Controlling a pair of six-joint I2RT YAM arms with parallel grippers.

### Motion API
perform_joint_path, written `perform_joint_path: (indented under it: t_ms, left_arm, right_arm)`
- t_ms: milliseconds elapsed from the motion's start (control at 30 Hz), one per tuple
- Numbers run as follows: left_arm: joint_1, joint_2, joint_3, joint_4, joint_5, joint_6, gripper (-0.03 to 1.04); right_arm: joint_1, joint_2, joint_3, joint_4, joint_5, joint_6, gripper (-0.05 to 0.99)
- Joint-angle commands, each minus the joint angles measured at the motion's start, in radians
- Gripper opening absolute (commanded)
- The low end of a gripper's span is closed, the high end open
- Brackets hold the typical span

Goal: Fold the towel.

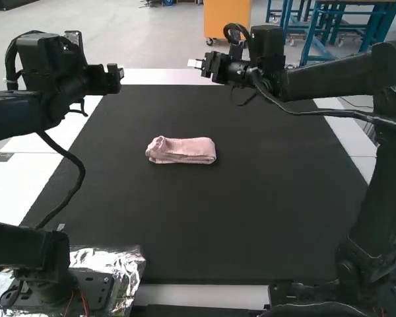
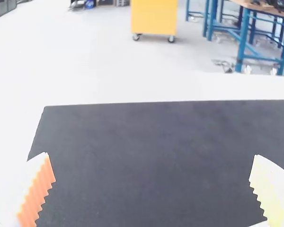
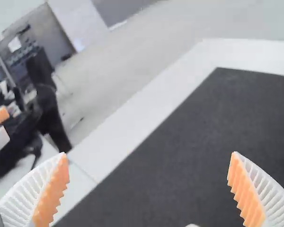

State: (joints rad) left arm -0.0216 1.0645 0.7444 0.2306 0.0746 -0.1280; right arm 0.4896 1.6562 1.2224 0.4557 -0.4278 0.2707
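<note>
Dark mat point(image 1: 251, 224) on white table point(image 1: 208, 295), crinkled foil point(image 1: 127, 263) by the left arm's base. Pink towel point(image 1: 181, 150) folded into a narrow strip, lying crosswise on the mat, left of centre, toward the far side. Left gripper point(image 1: 113, 78) and right gripper point(image 1: 195, 64) both raised, fingers spread wide. Left wrist view: pale floor point(image 2: 102, 56), yellow cart point(image 2: 154, 18) on casters, blue-legged bench point(image 2: 243, 40) beyond.
</note>
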Motion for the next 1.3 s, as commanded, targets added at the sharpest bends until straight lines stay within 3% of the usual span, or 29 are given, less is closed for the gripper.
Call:
perform_joint_path:
  t_ms: [0,67,133,200,400,700,933,1033,1100,1133,1167,1233,1267]
  left_arm:
    - [-0.017,-0.103,-0.011,-0.022,-0.006,0.018,0.97]
    - [-0.018,-0.175,-0.01,-0.04,-0.002,0.034,0.97]
    - [-0.012,-0.242,-0.008,-0.056,0.017,0.036,0.97]
    - [-0.012,-0.313,-0.007,-0.063,0.039,0.036,0.97]
    - [-0.017,-0.497,0.0,-0.122,0.044,0.039,0.97]
    - [-0.017,-0.81,-0.045,-0.221,0.042,0.037,0.97]
    - [-0.011,-1.043,-0.077,-0.293,0.04,0.037,0.97]
    - [-0.011,-1.063,-0.065,-0.356,0.036,0.036,0.97]
    - [-0.011,-1.065,-0.051,-0.384,0.036,0.037,0.97]
    - [-0.011,-1.065,-0.051,-0.402,0.036,0.039,0.97]
    - [-0.011,-1.065,-0.057,-0.436,0.031,0.045,0.97]
    - [-0.014,-1.065,-0.1,-0.402,0.028,0.073,0.97]
    - [-0.015,-1.065,-0.135,-0.373,0.03,0.11,0.97]
  right_arm:
    - [-0.04,-0.17,-0.046,-0.009,0.113,-0.027,0.92]
    - [-0.06,-0.274,-0.089,-0.005,0.208,-0.116,0.92]
    - [-0.08,-0.378,-0.12,-0.012,0.274,-0.13,0.92]
    - [-0.108,-0.492,-0.143,-0.074,0.276,-0.13,0.92]
    - [-0.267,-0.863,-0.256,-0.269,0.253,-0.113,0.92]
    - [-0.375,-1.337,-0.359,-0.519,0.239,-0.053,0.92]
    - [-0.513,-1.595,-0.394,-0.56,0.167,-0.033,0.92]
    - [-0.549,-1.665,-0.394,-0.6,0.172,-0.028,0.92]
    - [-0.568,-1.655,-0.365,-0.69,0.241,-0.03,0.92]
    - [-0.572,-1.656,-0.366,-0.706,0.268,-0.048,0.92]
    - [-0.576,-1.656,-0.383,-0.71,0.274,-0.123,0.92]
    - [-0.577,-1.656,-0.471,-0.686,0.285,-0.254,0.92]
    - [-0.577,-1.656,-0.529,-0.643,0.287,-0.257,0.92]
